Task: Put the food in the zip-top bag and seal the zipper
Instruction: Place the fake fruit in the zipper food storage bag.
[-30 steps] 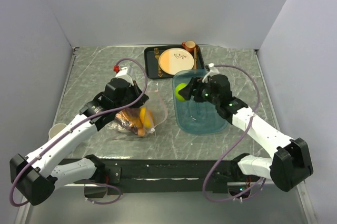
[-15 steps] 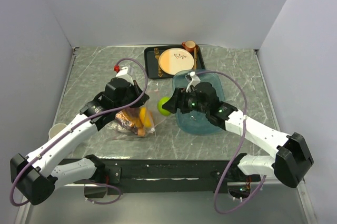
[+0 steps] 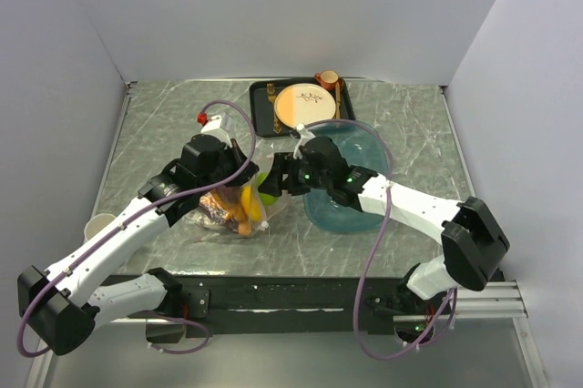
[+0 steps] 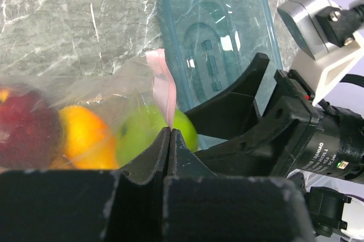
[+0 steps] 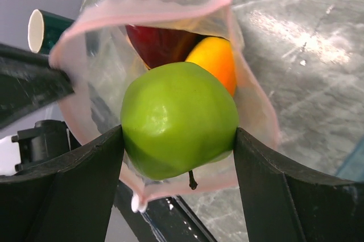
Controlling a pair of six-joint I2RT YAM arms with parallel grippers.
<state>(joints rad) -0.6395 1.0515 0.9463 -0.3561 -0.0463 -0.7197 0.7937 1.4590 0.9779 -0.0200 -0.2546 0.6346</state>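
Note:
The zip-top bag (image 3: 228,213) lies left of centre, its mouth held up by my left gripper (image 4: 169,130), which is shut on the pink zipper (image 4: 161,80). Inside the bag are a red apple (image 5: 159,46) and an orange (image 5: 217,60), with more brownish food (image 3: 217,208). My right gripper (image 5: 179,133) is shut on the green apple (image 5: 179,120), one finger on each side. The apple sits right at the open mouth, ringed by the zipper (image 5: 153,4). In the top view the green apple (image 3: 268,187) shows between the two grippers.
The teal oval tray (image 3: 351,213) sits right of the bag, under my right arm. A black tray (image 3: 262,102) at the back holds a cream-and-orange plate (image 3: 303,106) and a brown cup (image 3: 326,79). A dark green cup with a pale inside (image 3: 98,224) lies at the table's left edge.
My right gripper has carried the green apple leftward from above the teal tray to the bag's mouth. The left arm has stayed still, holding the zipper edge.

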